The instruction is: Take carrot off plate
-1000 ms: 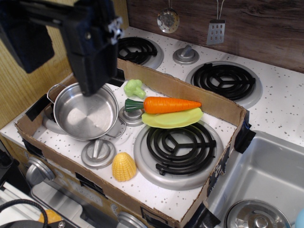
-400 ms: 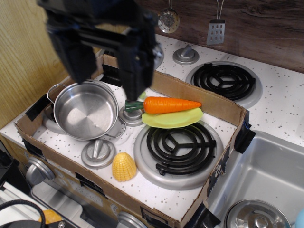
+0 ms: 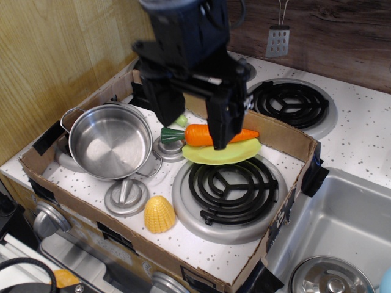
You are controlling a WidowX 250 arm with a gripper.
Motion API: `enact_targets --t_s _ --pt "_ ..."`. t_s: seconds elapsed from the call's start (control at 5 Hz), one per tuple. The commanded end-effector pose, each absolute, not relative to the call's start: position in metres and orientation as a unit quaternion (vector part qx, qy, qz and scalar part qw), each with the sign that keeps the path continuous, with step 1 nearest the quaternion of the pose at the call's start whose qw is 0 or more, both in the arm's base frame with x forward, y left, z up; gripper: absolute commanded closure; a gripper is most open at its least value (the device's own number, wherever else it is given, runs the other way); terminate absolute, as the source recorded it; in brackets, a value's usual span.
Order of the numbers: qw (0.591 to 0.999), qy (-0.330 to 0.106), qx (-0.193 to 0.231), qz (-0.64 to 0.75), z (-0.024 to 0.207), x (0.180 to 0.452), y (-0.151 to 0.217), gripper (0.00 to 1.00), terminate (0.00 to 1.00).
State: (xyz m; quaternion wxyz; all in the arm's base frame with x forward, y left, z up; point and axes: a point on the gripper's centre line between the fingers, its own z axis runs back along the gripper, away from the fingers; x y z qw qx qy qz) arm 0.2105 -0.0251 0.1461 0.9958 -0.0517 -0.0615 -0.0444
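The gripper (image 3: 194,119), fingers spread, hangs over the carrot (image 3: 201,135), which lies on the plate (image 3: 235,152) near the box's back edge. Pot (image 3: 110,141) left, corn (image 3: 159,214) at front.

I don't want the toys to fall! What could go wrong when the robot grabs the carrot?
1. The carrot lies on a thin plate that looks tipped, so a push from the gripper could tilt the plate or roll the carrot off sideways.
2. The fingers are spread wide well above the carrot. If they close off-centre, the smooth carrot might slip out.
3. The broccoli sits right behind the left finger and might get bumped.
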Motion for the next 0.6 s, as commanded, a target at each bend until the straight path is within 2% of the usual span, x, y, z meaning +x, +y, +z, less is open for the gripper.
enact_targets --t_s 0.0,0.4 --pt "0.989 -0.087 -0.055 -0.111 0.133 0.259 -0.011 0.0 0.0" --pt "0.962 -0.086 -0.085 -0.245 0.117 0.29 0.008 0.0 0.0"
